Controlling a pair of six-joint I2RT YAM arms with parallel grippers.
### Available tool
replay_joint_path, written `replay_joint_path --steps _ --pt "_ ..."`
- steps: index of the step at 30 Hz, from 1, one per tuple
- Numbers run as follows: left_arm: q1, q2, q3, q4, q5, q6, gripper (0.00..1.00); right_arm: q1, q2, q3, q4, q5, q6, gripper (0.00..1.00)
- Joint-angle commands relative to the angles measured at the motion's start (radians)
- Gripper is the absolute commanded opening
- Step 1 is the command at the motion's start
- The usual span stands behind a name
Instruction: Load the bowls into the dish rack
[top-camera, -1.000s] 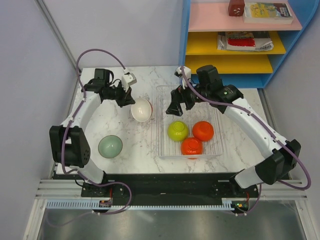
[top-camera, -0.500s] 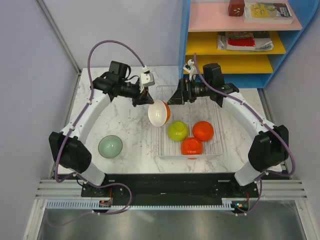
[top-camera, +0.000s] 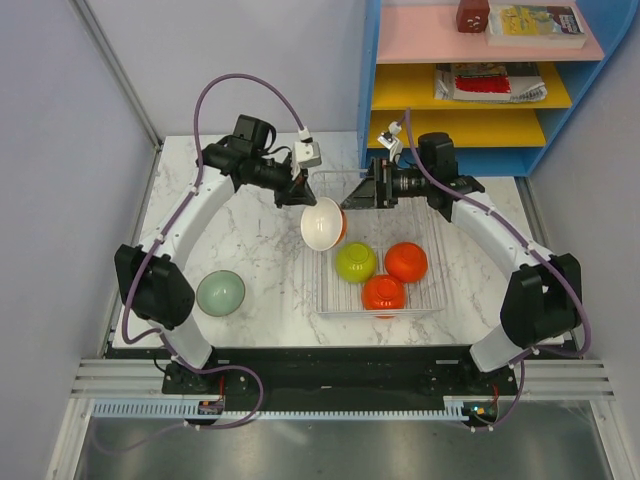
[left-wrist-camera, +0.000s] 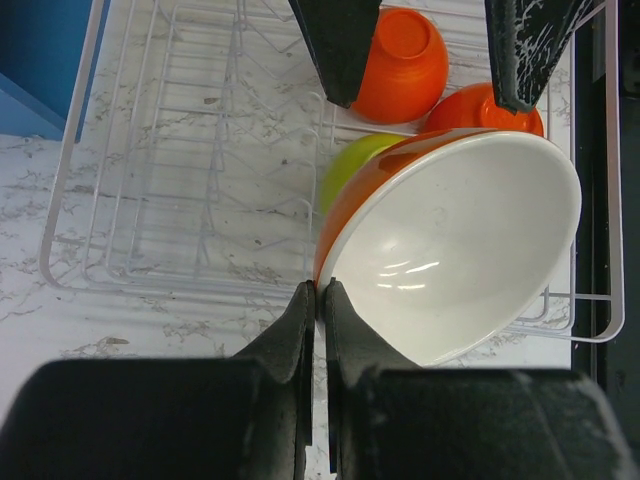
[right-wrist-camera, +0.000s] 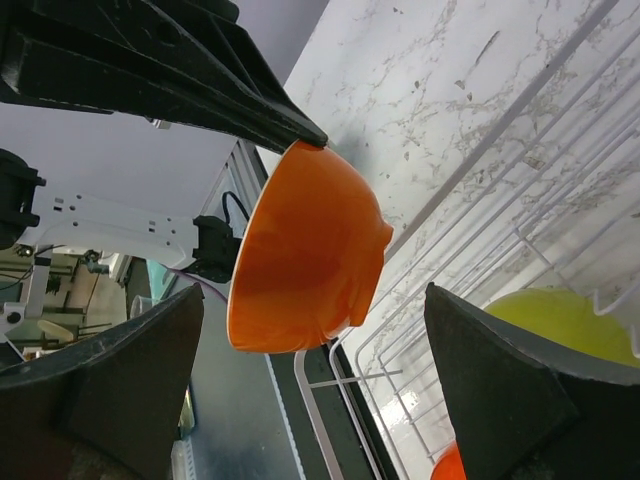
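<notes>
Half of the desk (top-camera: 262, 268), toward 3 o'clock, is taken by the dish rack (top-camera: 323, 288), three bowls (top-camera: 383, 292) set at its 6 o'clock end. Over its 10 o'clock edge an orange-and-white bowl (top-camera: 322, 224) is pinched by the left end effector (left-wrist-camera: 320, 293); the right end effector (top-camera: 360, 194) is spread nearby.

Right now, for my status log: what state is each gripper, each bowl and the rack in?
left gripper: shut on white-and-orange bowl rim
white-and-orange bowl: airborne, tilted, above dish rack
right gripper: open, empty
yellow-green bowl: upside down in rack
far orange bowl: upside down in rack
near orange bowl: upside down in rack
sage-green bowl: on table, open side up
dish rack: three bowls inside
</notes>
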Motion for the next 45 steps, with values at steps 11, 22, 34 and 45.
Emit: replay_joint_path --steps 11,22,34,45 --pt "-0.007 0.047 0.131 -0.003 0.018 0.005 0.02 -0.007 -0.053 -0.085 0.166 -0.073 0.104 0.98" --pt "-0.019 0.070 0.162 -0.005 0.011 -0.011 0.02 -0.007 -0.065 -0.134 0.293 -0.090 0.199 0.98" --pt "-0.035 0.074 0.168 0.008 -0.002 -0.025 0.02 -0.007 -0.056 -0.171 0.396 -0.094 0.282 0.98" --pt "-0.038 0.071 0.170 0.018 -0.011 -0.032 0.02 -0.007 -0.076 -0.214 0.448 -0.096 0.315 0.95"
